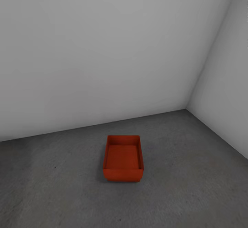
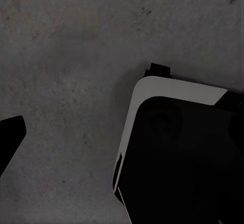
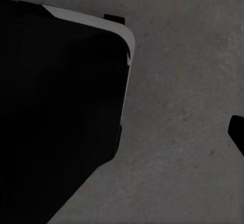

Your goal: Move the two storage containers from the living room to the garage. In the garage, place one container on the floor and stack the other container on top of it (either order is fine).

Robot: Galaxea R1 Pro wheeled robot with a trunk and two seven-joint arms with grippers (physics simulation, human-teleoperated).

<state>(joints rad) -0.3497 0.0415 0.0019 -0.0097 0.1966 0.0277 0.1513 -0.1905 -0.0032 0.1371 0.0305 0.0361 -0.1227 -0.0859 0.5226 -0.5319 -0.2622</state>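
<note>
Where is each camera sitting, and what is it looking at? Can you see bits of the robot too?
Head view: on the robot's head, looking forward and down at an orange-red storage container on the grey concrete floor, near a corner of white walls.
Left wrist view: on the left arm, looking down at the floor; the robot's dark base shows.
Right wrist view: on the right arm, looking down; the same base shows.
Both wrist views share floor and base.

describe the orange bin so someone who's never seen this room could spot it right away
Start at the corner where the two plain white-grey walls meet, then look down and left across the mottled dark grey concrete floor. There, standing clear of the walls, sits an orange-red rectangular plastic bin, lidless and empty, with low walls. It is the one bright thing among all that grey and white.
</note>
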